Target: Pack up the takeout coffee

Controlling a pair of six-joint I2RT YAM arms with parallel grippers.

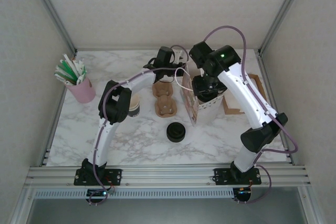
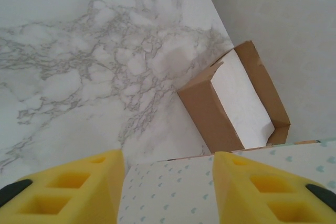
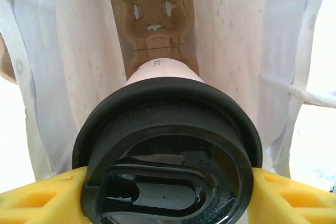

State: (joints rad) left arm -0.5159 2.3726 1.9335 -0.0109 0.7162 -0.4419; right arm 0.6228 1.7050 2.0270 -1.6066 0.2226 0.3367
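Right hand: The right hand (image 3: 168, 190) has its yellow foam fingers (image 3: 47, 198) closed on either side of the takeout coffee (image 3: 168, 114), a small cream paper cup under a round black plastic lid. The pads press in at the rim of the lid.

Where the coffee is: It hangs in that hand's hold inside the mouth of the white paper bag (image 3: 236, 51), clear of the marble worktop (image 1: 131, 145). From above, the right hand (image 1: 206, 88) sits directly over the bag (image 1: 191, 106).

Long axis: The cup's axis runs straight away from the hand, with the lid nearest the fingers and the base pointing down between the bag's walls.

The relation that counts: A brown moulded-pulp cup carrier (image 3: 152, 9) shows beyond the cup's base, at the far end of the bag. Its cut-out well appears roughly in line with the cup's axis, so the next move looks like a straight lowering along that line with little sideways correction.

Left hand: The left hand (image 2: 167, 174) has its fingers well apart, and the bag's heart-printed paper (image 2: 168, 192) shows between them. It cannot be told whether they touch the paper.

Nearer arm: The right arm is the nearer one, since it already carries the cup.

Risk: The soft bag walls lie close to the lid on both sides and could snag it.
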